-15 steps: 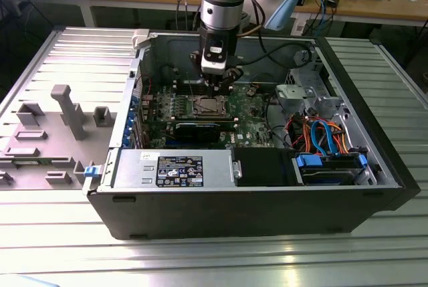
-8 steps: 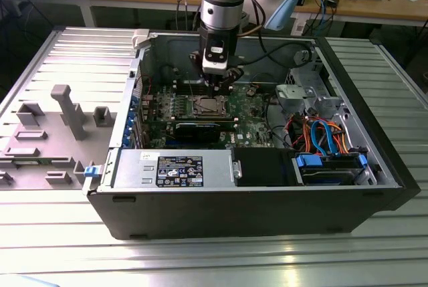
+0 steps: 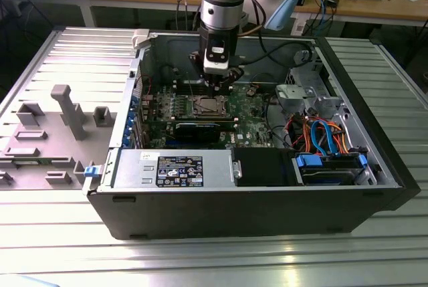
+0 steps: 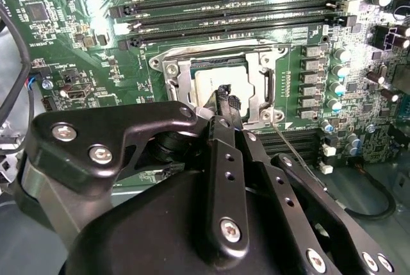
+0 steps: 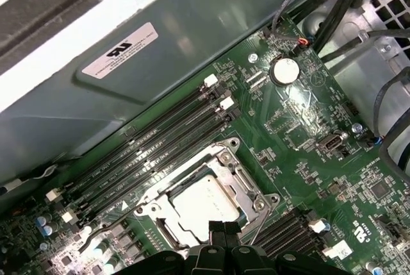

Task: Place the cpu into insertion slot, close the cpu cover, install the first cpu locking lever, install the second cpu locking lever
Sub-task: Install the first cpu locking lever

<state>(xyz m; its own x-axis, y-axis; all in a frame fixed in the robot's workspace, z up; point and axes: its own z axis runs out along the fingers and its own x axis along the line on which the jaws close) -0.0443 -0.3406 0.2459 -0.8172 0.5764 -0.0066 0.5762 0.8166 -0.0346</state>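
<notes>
The cpu (image 4: 214, 84) shows its pale silvery face inside the insertion slot (image 3: 208, 105) on the green motherboard. The cpu cover (image 4: 264, 90), a silvery frame, lies flat around the chip, seen too in the first wrist view as cpu cover (image 5: 242, 174) around cpu (image 5: 200, 203). My gripper (image 3: 219, 88) hangs just above the slot's edge with its black fingertips (image 4: 223, 95) pressed together and nothing between them; in the first wrist view the gripper (image 5: 221, 229) is at the chip's rim. A thin wire locking lever (image 4: 291, 150) slants away from the socket's corner, lifted off its catch.
Long black memory slots (image 4: 237, 12) run beside the socket. A black expansion card (image 3: 200, 130), a grey power-supply box (image 3: 174, 170) and bundled cables (image 3: 321, 133) fill the case. The case wall (image 5: 128, 76) rises close behind the board. A grey fixture (image 3: 63, 110) stands on the exterior view's left.
</notes>
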